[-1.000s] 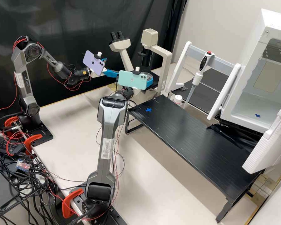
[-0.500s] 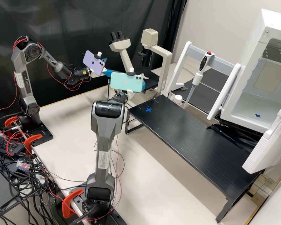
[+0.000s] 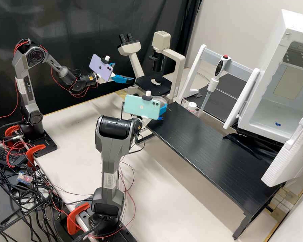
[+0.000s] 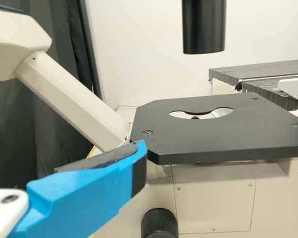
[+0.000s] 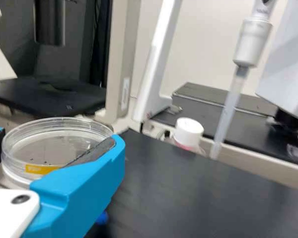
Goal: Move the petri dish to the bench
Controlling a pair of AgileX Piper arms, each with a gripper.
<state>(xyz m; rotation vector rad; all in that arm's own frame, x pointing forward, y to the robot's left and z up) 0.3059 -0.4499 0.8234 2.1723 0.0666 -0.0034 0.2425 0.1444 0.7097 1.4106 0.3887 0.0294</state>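
Note:
In the high view my right gripper is at the left end of the raised black bench, close to the blue cross mark. It holds the clear round petri dish, partly behind the green phone. In the right wrist view the right gripper is shut on the sides of the dish, which is roughly level and has a yellow label. By the microscope, my left gripper stands open in the high view; in the left wrist view one finger appears before the microscope stage.
The microscope stage lies behind the right gripper. A pipette hangs on a white stand beyond the bench, near a white-capped bottle. The open white chamber is at the right.
The right gripper has carried the petri dish off the microscope stage, first leftward, then right to the bench's left end. The left arm has kept still.

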